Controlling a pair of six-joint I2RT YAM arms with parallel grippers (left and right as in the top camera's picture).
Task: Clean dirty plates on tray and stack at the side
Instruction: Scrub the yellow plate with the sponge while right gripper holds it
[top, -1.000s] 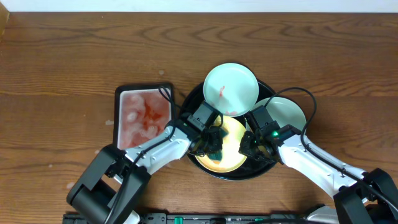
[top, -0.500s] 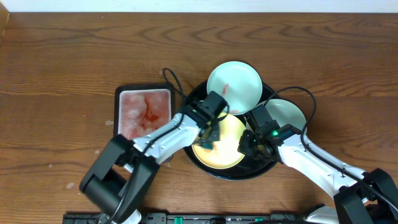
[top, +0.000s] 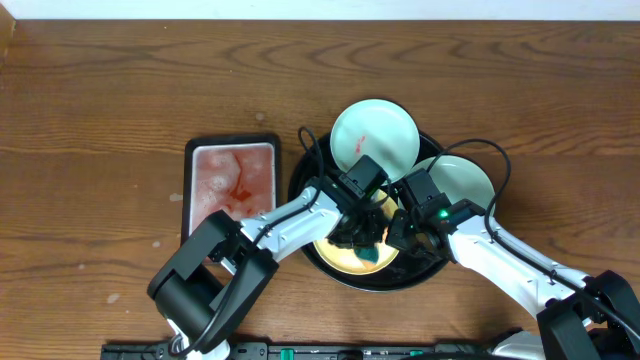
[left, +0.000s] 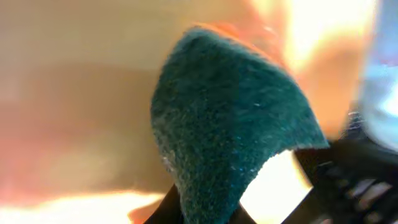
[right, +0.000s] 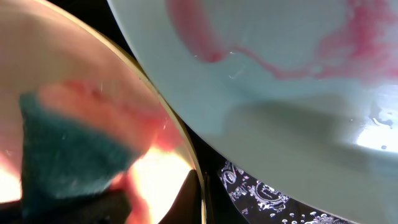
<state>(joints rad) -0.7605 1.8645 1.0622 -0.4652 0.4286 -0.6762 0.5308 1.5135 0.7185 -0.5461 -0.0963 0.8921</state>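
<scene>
The round black tray (top: 428, 262) holds three plates. The pale mint-white plate (top: 375, 135) has a red smear and lies at the back. The light blue plate (top: 462, 180) lies at the right. The yellow plate (top: 340, 255) lies at the front, mostly under the arms. My left gripper (top: 368, 248) is shut on a green sponge (left: 230, 124) that presses on the yellow plate (left: 74, 74). My right gripper (top: 398, 236) is shut on the yellow plate's rim (right: 189, 162). In the right wrist view, a pale plate (right: 280, 74) with pink smears lies close beside the yellow plate.
A small rectangular black tray (top: 232, 148) with pinkish-red liquid stands left of the round tray. Brown wood-grain tabletop (top: 100, 120) surrounds both. Cables arc over the round tray's back and right side.
My left gripper has carried the sponge across the yellow plate from its left part to its lower right, close to my right gripper. The right arm has stayed put.
</scene>
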